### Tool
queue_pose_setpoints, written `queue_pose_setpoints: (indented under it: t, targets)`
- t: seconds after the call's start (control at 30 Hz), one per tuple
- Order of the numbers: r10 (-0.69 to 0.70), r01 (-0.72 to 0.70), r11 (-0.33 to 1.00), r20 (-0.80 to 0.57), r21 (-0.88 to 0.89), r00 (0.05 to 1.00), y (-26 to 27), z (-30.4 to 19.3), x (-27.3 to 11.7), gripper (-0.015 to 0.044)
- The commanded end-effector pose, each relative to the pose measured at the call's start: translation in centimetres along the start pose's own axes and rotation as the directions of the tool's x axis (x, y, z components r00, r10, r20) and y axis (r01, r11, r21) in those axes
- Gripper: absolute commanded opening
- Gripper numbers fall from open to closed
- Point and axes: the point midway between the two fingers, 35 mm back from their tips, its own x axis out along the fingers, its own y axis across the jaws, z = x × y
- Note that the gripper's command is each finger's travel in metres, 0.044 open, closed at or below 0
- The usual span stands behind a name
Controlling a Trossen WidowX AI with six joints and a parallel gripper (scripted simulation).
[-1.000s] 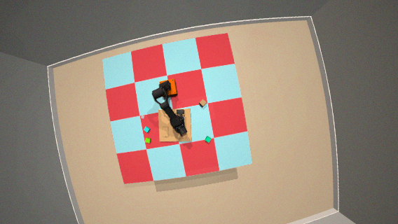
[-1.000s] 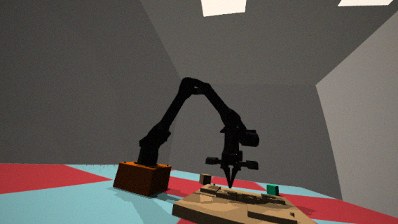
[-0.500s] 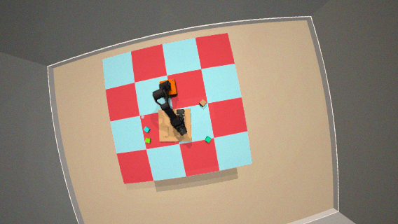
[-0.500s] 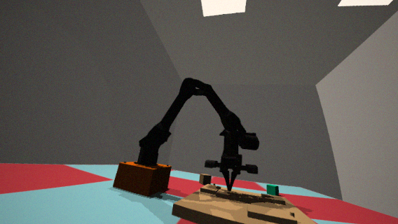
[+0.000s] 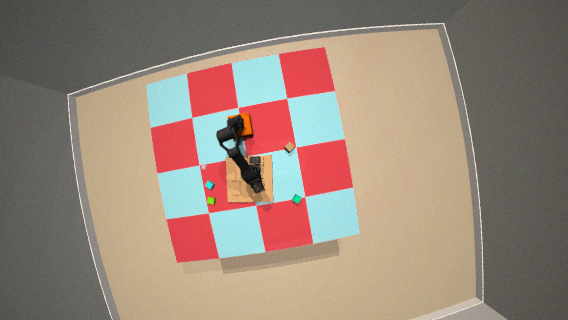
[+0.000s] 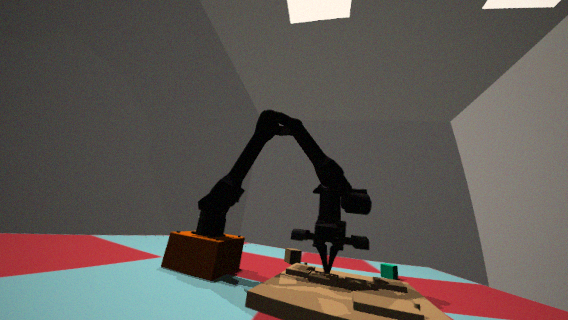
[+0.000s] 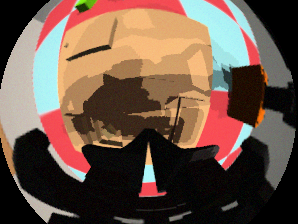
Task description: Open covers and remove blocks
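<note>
The wooden puzzle board [image 5: 234, 197] [image 6: 280, 299] [image 7: 195, 30] lies on the checkered table, partly under the arm and its shadow. My gripper [image 6: 328, 271] [image 7: 148, 129] is shut and empty, pointing down with its tips at or just above the board's top. A raised panel [image 6: 387, 306] shows on the board's near side; which covers are open is hard to tell in the shadow. Four blocks rest on the table clear of the board: tan [image 5: 289, 147] [image 6: 293, 256], teal-green [image 5: 297, 199] [image 6: 389, 271], cyan [image 5: 209, 185] and lime [image 5: 211, 200] [image 7: 86, 4].
The orange arm base [image 5: 246, 125] [image 6: 190, 255] [image 7: 245, 95] stands behind the board. A small pale object [image 5: 203, 167] lies on the table beyond the cyan block. The tan and teal-green blocks are on one side of the board, cyan and lime on the other.
</note>
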Motion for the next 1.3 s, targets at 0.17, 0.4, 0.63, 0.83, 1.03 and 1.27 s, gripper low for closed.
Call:
queue_pose_setpoints:
  t: [0.17,0.4,0.63,0.83,1.03,1.27]
  targets:
    - [-0.002,0.002,1.0,0.004,-0.002,1.0,-0.1,1.0,0.1,0.0]
    - [-0.002,0.002,1.0,0.004,-0.002,1.0,0.0,1.7,0.1,0.0]
    - [-0.002,0.002,1.0,0.005,-0.002,1.0,0.0,2.4,0.1,0.0]
    - [-0.002,0.002,1.0,0.005,-0.002,1.0,0.0,3.0,0.1,0.0]
    - [-0.002,0.002,1.0,0.006,-0.002,1.0,0.0,3.6,0.1,0.0]
    - [-0.002,0.002,1.0,0.006,-0.002,1.0,0.0,4.3,0.1,0.0]
